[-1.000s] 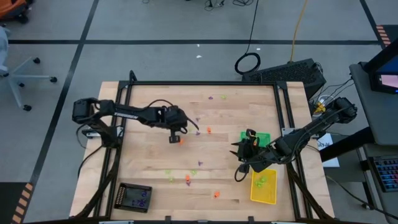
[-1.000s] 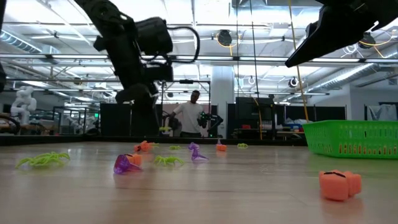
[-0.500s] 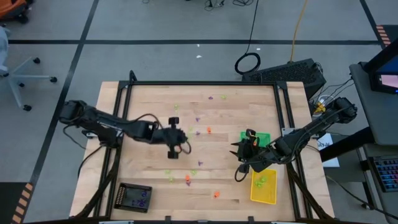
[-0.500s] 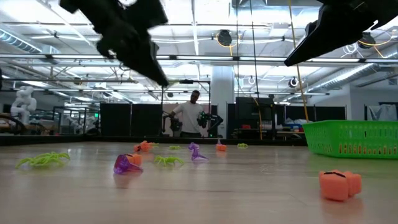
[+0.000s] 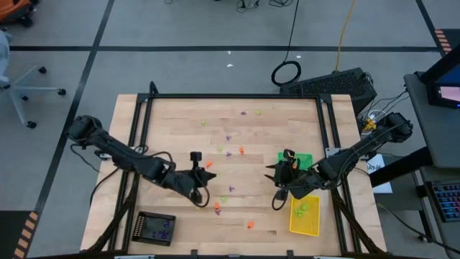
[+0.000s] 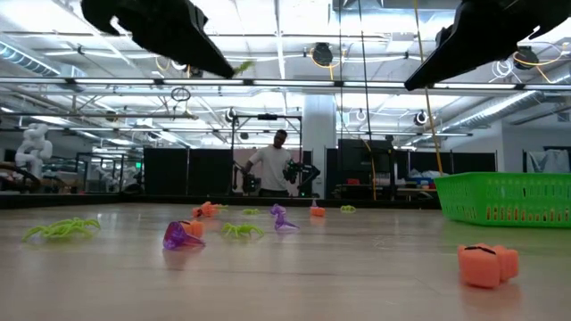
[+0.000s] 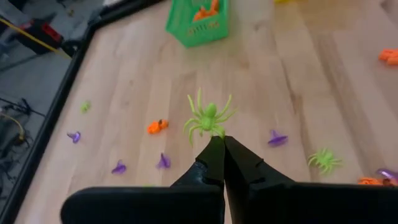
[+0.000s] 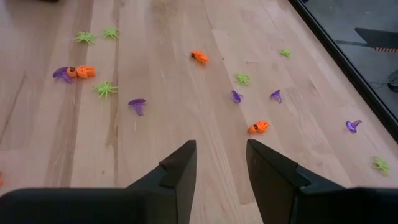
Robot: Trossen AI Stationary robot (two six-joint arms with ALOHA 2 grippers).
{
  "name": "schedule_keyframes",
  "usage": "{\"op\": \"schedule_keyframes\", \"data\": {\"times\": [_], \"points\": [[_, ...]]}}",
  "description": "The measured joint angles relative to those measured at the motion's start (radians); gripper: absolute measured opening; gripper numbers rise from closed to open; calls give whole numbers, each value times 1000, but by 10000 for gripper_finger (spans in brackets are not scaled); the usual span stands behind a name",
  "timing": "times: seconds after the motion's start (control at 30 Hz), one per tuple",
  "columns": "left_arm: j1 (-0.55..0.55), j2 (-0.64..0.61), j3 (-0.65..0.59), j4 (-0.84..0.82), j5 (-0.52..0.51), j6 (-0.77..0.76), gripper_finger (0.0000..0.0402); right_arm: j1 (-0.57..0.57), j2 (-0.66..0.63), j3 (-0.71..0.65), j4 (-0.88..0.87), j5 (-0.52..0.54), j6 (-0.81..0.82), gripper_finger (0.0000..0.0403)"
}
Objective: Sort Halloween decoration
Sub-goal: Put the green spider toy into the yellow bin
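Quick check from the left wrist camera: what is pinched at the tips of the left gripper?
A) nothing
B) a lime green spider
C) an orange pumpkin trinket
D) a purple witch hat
B: in the left wrist view the left gripper has its fingers closed together on a leg of the lime green spider, which hangs at the fingertips above the wooden table.

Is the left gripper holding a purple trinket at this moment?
No, the left gripper is shut on a lime green spider, pinched at its fingertips in the left wrist view.
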Motion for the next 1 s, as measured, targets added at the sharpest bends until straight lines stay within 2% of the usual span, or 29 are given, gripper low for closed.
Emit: {"op": "schedule_keyframes", "data": {"times": [0.17,0.5,0.77,1.0], "points": [[-43,0,0,81,-62,17,0,0,0,0,4,48,0,126],[-49,0,0,173,-119,75,0,-24,22,0,19,49,0,126],[-43,0,0,317,-109,284,0,-47,71,0,21,45,-11,126],[-43,0,0,345,-104,483,0,-48,72,0,54,42,-34,126]]}}
